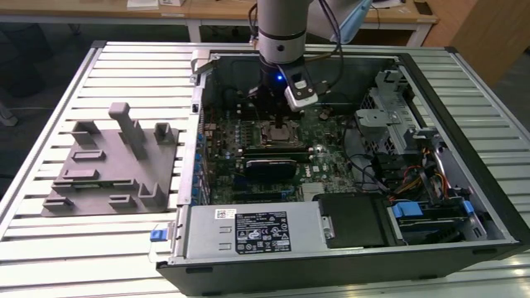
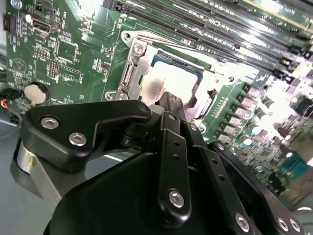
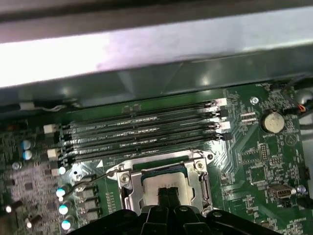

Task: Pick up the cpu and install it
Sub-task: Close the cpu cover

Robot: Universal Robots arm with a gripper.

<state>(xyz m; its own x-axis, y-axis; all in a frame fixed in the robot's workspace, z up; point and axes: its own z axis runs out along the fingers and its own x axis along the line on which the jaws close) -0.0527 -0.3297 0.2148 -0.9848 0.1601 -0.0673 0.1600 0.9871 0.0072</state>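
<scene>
Open computer case point(image 1: 497, 217) lay on the table point(image 1: 49, 248), with the arm reaching into it.

A block fixture point(image 1: 108, 180) sat on the table at the exterior view's left of the case. Inside, the motherboard point(image 1: 331, 167) covered the floor, the power supply point(image 1: 248, 233) lay along the near edge and the drive cage point(image 1: 398, 118) stood at the exterior view's right. In both wrist views the cpu point(image 3: 164, 182) point(image 2: 161, 81) lay within the socket frame point(image 3: 128, 188) point(image 2: 132, 68), with the gripper point(image 3: 168, 195) point(image 2: 168, 98) directly over its middle. The memory slots point(image 3: 142, 129) ran between the socket frame and a case wall. A coin battery point(image 3: 273, 121) sat off to one side.
</scene>
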